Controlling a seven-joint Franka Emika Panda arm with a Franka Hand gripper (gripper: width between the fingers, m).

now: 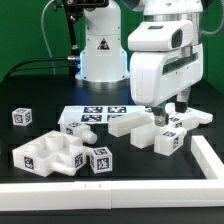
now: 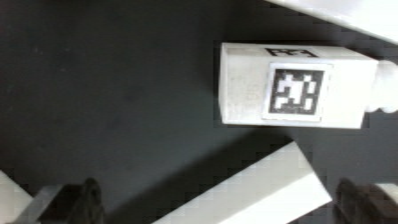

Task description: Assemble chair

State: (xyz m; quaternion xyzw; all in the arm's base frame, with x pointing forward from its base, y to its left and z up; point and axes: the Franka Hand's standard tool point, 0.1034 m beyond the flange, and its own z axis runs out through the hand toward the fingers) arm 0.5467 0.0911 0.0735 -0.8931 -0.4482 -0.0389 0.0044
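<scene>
Chair parts (image 1: pixel 48 155), white blocky plastic pieces carrying black-and-white square tags, lie loose and unjoined on the black table (image 1: pixel 30 90). In the exterior view, a large stepped white block sits near, on the exterior view's left, with a tagged white cube-shaped piece (image 1: pixel 100 160) just beside it. A low white piece (image 1: pixel 130 122) lies at the centre. A tagged white block (image 1: pixel 168 140) lies to its right, and another white piece (image 1: pixel 197 117) lies farther right. A small lone tagged cube (image 1: pixel 20 117) stands far to the left, well apart. The marker board (image 1: pixel 92 113) lies flat behind the centre piece. The white arm's gripper (image 1: pixel 168 108) hangs over the right-hand pieces, released and grasping nothing. A white raised rim (image 1: pixel 120 190) borders the near edge.

In the wrist view, the two dark fingertips (image 2: pixel 71 200) stand wide apart, and the gripper (image 2: pixel 217 200) is empty. A tagged white block (image 2: pixel 294 85) rests on the dark table beyond them. A slanted white edge (image 2: pixel 249 185) lies between the fingers; which piece it belongs to I cannot tell.
</scene>
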